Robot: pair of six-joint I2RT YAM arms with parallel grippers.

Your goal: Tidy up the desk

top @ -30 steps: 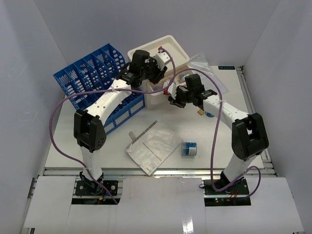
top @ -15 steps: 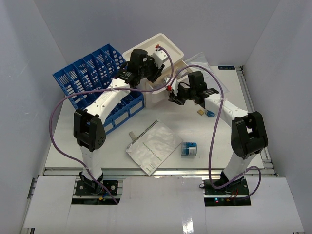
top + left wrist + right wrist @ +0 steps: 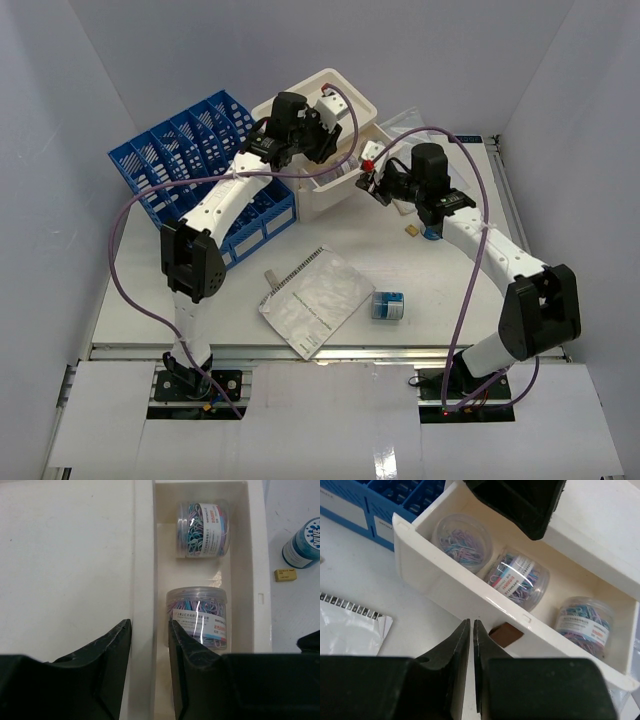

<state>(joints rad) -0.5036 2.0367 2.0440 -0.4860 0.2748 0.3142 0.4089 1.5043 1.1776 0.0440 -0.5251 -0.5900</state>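
The desk [image 3: 200, 290] is a wide white tabletop. A white drawer box [image 3: 345, 105] stands at its back, its drawer [image 3: 470, 597] pulled out. Three clear jars of coloured paper clips [image 3: 517, 580] lie in the drawer; two of them show in the left wrist view [image 3: 199, 617]. My left gripper [image 3: 318, 130] straddles the box wall [image 3: 143, 580] beside the drawer, its jaws partly open around that wall [image 3: 150, 627]. My right gripper [image 3: 375, 180] is shut and empty [image 3: 471, 622], just in front of the drawer's front panel, beside its dark handle slot [image 3: 506, 634].
A blue file rack [image 3: 190, 170] stands at the back left. A clear bag with a printed sheet [image 3: 315, 300] and a small jar [image 3: 388, 305] lie near the front. A blue bottle [image 3: 305, 542] and a small yellow block [image 3: 285, 575] lie right of the box.
The box has shifted and tilted towards the back left. My right arm has swung out to the right, and the drawer now stands open.
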